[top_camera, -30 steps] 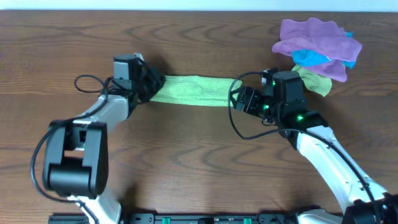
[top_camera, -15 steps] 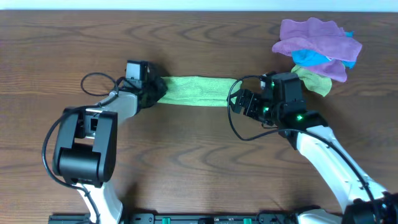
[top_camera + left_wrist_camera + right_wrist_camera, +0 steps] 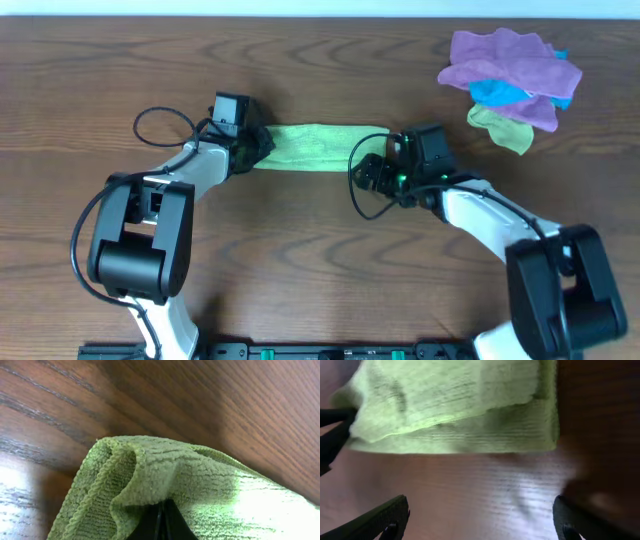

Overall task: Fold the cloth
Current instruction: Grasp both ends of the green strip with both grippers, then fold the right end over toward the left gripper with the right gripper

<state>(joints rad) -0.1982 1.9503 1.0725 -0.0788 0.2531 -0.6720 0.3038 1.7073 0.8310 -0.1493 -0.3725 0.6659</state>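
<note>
Cloth [image 3: 318, 147] lies as narrow strip mid-counter [image 3: 300, 270]. Left gripper [image 3: 254, 150]: jaws clamped on cloth's left end. Right gripper [image 3: 370, 172]: jaws wide, empty, just beside right end. Advise: pinch all layers squarely — then carry across.

Overhead cam sits high up and looks straight down, so you get the whole dark wood-grain desk [image 3: 320, 280]. The left wrist cam is jammed right up against one bunched end of the bright lime-green microfibre cloth [image 3: 200, 485], looking along the desk. The right wrist cam looks down at the other end, also close. All three views share that cloth.
</note>
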